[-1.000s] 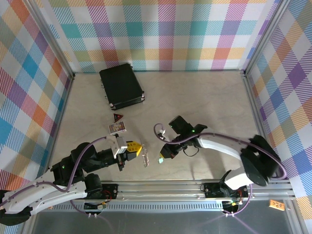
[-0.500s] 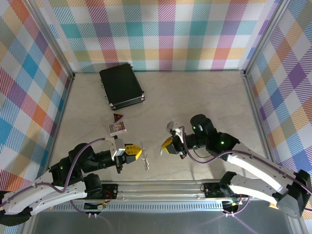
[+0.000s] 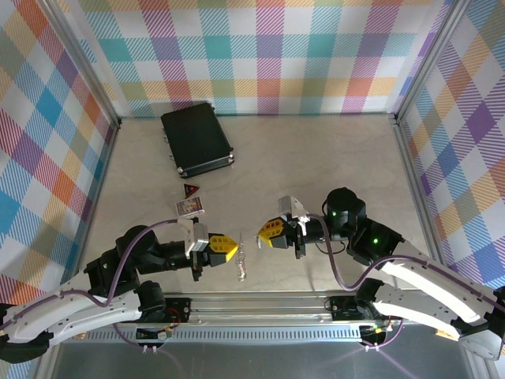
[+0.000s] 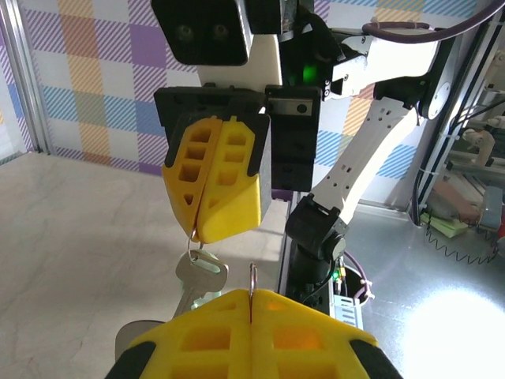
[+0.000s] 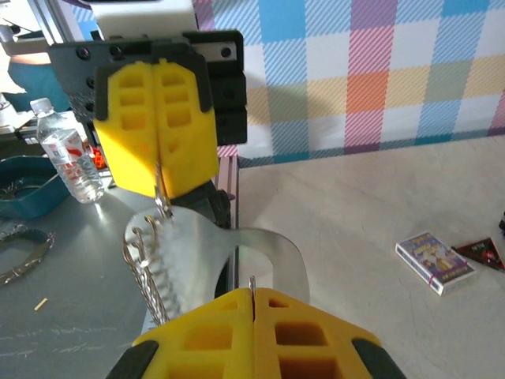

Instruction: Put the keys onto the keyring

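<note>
The left gripper (image 5: 161,189) has its jaws closed tight on the keyring (image 5: 189,245). The right gripper (image 4: 203,235) is equally clamped and dangles the key (image 4: 200,272). They face each other above the bench (image 3: 331,158), apparently lined up for threading.

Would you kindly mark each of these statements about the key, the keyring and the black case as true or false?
1. Both the left gripper and the right gripper are shut. True.
2. The key lies flat on the table. False: it dangles below the right gripper, off the surface.
3. The keyring hangs from the left gripper. True.
4. The black case sits right beside the arm bases. False: it lies at the far left of the table, near the back wall.
</note>
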`<control>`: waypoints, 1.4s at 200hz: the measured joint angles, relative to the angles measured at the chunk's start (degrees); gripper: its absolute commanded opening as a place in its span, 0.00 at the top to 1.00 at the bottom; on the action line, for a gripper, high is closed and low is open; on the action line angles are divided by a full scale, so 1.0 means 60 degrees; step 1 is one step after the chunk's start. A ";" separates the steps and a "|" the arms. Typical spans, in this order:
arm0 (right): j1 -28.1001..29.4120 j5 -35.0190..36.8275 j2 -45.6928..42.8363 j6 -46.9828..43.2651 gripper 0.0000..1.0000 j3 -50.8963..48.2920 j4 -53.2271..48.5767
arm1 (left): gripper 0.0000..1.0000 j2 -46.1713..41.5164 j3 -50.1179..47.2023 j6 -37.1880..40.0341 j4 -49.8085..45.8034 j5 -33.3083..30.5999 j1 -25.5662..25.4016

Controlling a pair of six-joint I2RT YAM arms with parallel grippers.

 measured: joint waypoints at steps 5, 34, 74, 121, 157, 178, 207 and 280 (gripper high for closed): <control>0.0007 -0.0004 -0.0018 0.0004 1.00 0.0000 0.0062 | 1.00 0.0025 0.0000 -0.0007 0.0007 0.0000 0.0000; 0.0040 -0.0069 -0.0131 0.0076 1.00 0.0000 0.0452 | 1.00 0.0113 0.0000 -0.0011 0.0080 -0.0015 0.0000; 0.0157 -0.0098 -0.0117 0.0423 1.00 0.0000 0.0769 | 1.00 0.0153 0.0000 -0.0011 0.0273 -0.0146 0.0000; 0.0532 0.0015 -0.0117 0.0583 1.00 -0.0004 0.1096 | 1.00 0.0157 0.0000 -0.0007 0.0503 -0.0386 0.0000; 0.0834 0.0306 -0.0025 0.0583 1.00 -0.0036 0.1344 | 1.00 0.0157 -0.0007 -0.0015 0.0670 -0.0488 0.0000; 0.0907 0.0452 -0.0015 0.0579 1.00 -0.0091 0.1475 | 1.00 0.0153 -0.0022 -0.0018 0.0852 -0.0532 0.0000; 0.0925 0.0627 -0.0015 0.0579 1.00 -0.0157 0.1643 | 1.00 0.0153 -0.0040 -0.0022 0.0976 -0.0532 0.0000; 0.1049 0.0692 0.0073 0.0594 1.00 -0.0255 0.2116 | 1.00 0.0157 -0.0080 -0.0124 0.1009 -0.0550 0.0000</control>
